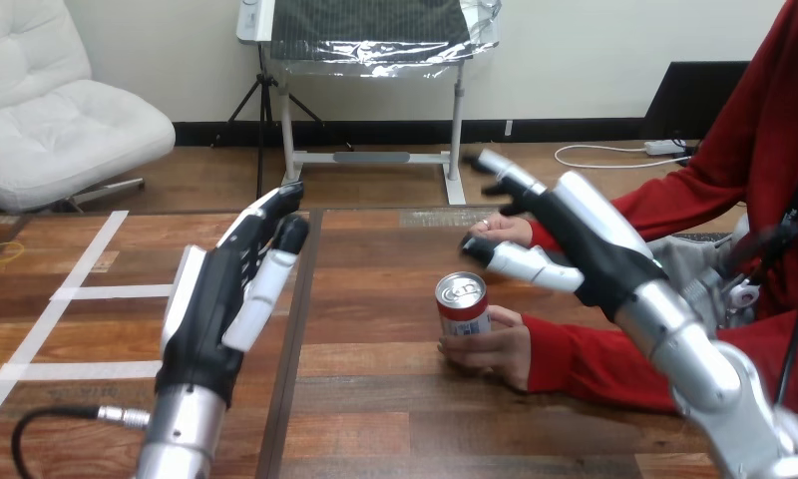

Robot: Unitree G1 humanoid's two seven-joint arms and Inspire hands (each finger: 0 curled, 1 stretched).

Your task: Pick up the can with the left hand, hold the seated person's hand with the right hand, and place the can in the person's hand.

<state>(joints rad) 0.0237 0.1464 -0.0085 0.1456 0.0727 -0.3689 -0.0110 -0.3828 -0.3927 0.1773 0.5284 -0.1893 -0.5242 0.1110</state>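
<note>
The can (462, 304) stands upright on the tabletop (375, 419), the person's nearer hand (490, 349) touching its lower side, while the left hand (220, 294) and right hand (575, 239) are empty with straight fingers; it is probably light, stiff and slippery, so I would grip around the middle of its wall.

Black left hand with white shells (215, 299) held level on silver left forearm (181, 434), fingers (273, 215) straight and close together, holding nothing. Black-and-white right hand (585, 239) reaching in from lower right on silver right forearm (699, 354), fingers stretched forward, thumb (520, 261) spread below them, also empty.
</note>
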